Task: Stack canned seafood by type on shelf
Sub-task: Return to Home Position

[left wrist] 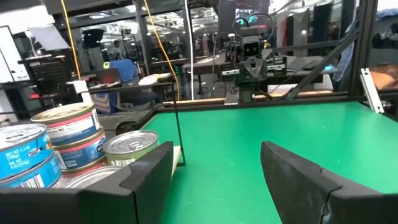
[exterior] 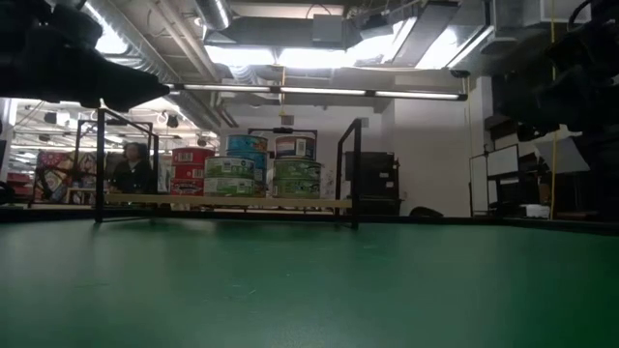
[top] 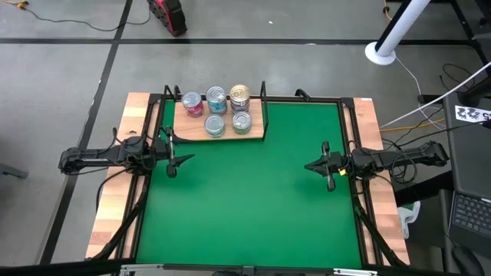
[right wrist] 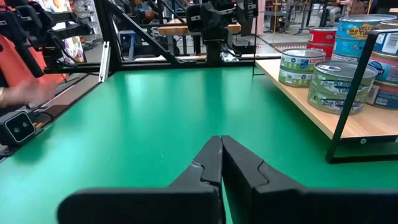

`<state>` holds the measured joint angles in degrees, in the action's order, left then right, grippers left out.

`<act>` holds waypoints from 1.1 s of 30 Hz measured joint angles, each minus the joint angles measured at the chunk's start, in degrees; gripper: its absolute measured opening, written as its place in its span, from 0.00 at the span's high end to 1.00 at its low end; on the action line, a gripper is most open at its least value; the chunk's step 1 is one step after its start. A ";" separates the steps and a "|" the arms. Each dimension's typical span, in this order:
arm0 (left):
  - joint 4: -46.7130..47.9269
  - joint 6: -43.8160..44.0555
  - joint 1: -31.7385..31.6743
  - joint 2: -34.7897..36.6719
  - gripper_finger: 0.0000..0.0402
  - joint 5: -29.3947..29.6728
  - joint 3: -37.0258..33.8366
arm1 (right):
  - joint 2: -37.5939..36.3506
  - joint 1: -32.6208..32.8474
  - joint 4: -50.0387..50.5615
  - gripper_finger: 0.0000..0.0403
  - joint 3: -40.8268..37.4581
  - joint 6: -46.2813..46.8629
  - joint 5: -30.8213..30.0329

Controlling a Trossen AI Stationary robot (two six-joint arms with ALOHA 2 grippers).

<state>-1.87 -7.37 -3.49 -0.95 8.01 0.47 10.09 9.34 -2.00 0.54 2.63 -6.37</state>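
Observation:
The wooden shelf (top: 219,129) lies at the green mat's far left part, with black uprights (exterior: 355,172) at its ends. Several tins (top: 216,100) stand on its board in short stacks: red-pink (top: 192,104), blue-teal and gold-tan (top: 240,95) at the back, two green-labelled stacks (right wrist: 339,84) in front. The tins (left wrist: 68,134) also show in the left wrist view and the tins (exterior: 256,172) in the low view. My left gripper (top: 180,159) hovers open just near of the shelf (left wrist: 214,180). My right gripper (top: 311,165) is shut over the mat's right half (right wrist: 221,142), holding nothing.
The green mat (top: 253,207) stretches bare between the two grippers and toward the near edge. A black frame (top: 351,130) runs round the mat on the wooden table. A white post base (top: 380,52) stands on the floor beyond. A person (exterior: 129,170) shows beyond the table.

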 joint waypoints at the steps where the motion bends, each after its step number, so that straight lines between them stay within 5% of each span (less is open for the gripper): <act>1: 0.00 0.44 0.00 0.00 0.40 0.01 0.00 | 0.00 0.00 0.00 0.97 0.00 0.00 0.00; 33: 0.00 1.19 0.00 0.00 0.40 0.08 0.02 | 0.00 0.00 -0.72 0.97 -0.07 0.00 -0.09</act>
<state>-1.87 -6.17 -3.49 -0.95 8.09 0.49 10.09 9.34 -2.72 0.47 2.63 -6.46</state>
